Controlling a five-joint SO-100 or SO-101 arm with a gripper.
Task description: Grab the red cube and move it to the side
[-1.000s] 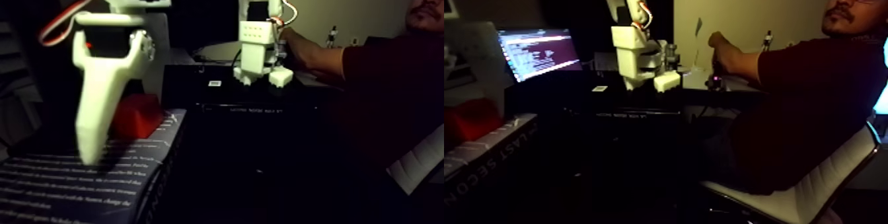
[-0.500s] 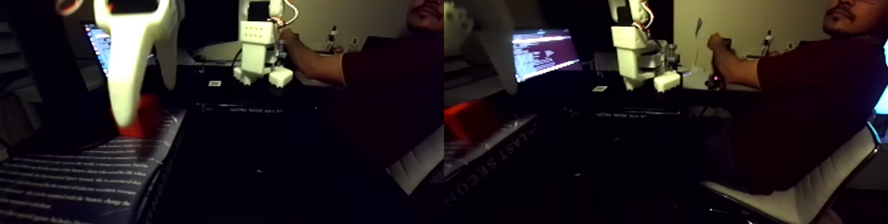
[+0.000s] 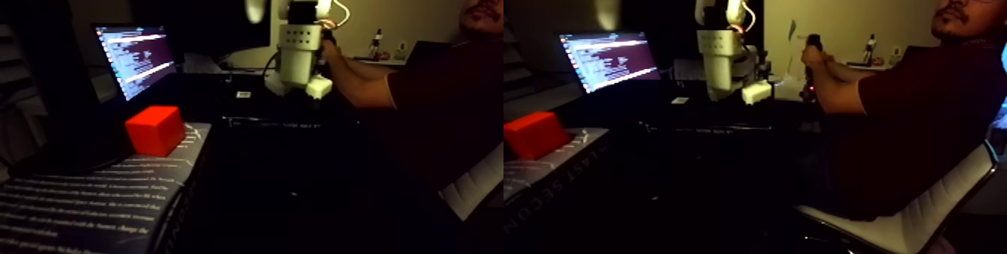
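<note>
The red cube rests on the far end of a dark book with white print; it appears again in the right half of the picture, the red cube. Nothing touches it. My white gripper hangs high above and to the right of the cube, with just a blurred pale tip showing at the top edge. That same tip shows in the right half as the gripper. Its jaws are cut off by the frame, so their state is hidden.
A lit laptop screen stands behind the cube. A second white arm stands on the dark desk, near a person's hands. The person sits in a white chair at the right.
My gripper rose from beside the cube on the book to the top edge of the picture. The cube stays in place, now uncovered, and the laptop screen behind it shows.
</note>
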